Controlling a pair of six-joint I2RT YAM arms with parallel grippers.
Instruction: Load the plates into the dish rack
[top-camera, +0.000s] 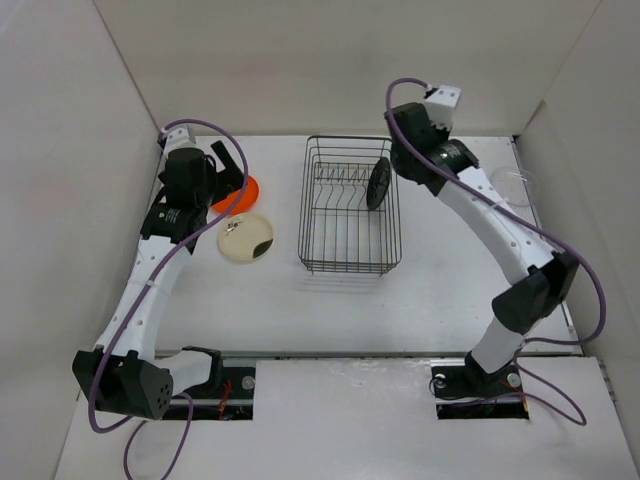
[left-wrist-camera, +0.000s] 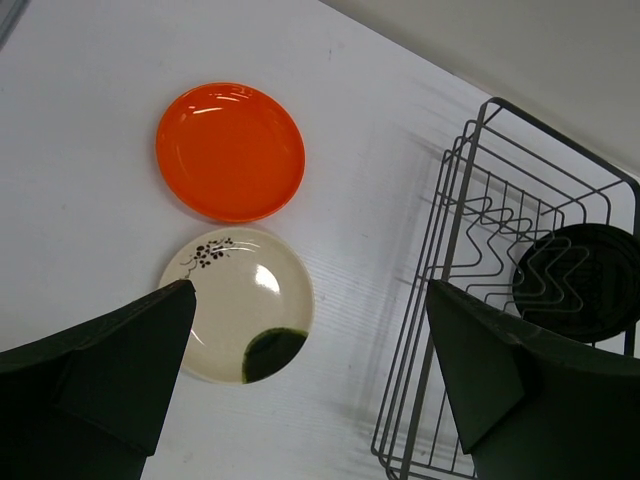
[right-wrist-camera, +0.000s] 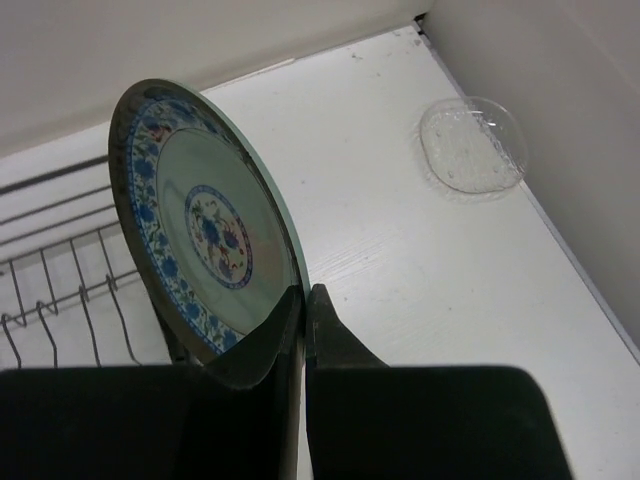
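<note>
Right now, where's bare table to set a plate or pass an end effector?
Free: the table strip from dish rack to near edge; narrower lane between cream plate and rack. Crowded: far left, orange plate beside cream plate under the left end effector.

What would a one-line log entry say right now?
right fingers: shut on patterned plate; left fingers: open over cream plate; black plate: in dish rack; orange plate, clear plate: on table
</note>
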